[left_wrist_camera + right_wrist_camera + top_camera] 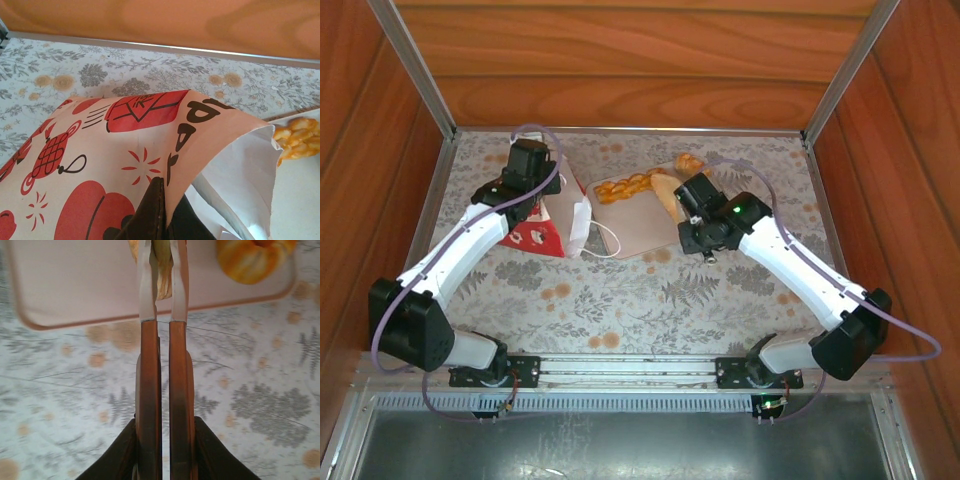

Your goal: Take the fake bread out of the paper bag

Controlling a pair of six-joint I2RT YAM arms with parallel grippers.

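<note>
The paper bag, white with red patterns, leans tilted on the table left of centre. My left gripper is shut on its upper wall; in the left wrist view the paper is pinched between the dark fingers. Two pieces of fake bread lie on the beige tray: a braided loaf and a bun. My right gripper hovers over the tray's right part, shut on a golden piece of bread at its fingertips. The inside of the bag is partly in view.
Wooden walls and metal posts enclose the table at the back and sides. The bag's white cord handle lies over the tray's left edge. A round bun sits near the tray's rim. The braided loaf shows just past the bag's mouth.
</note>
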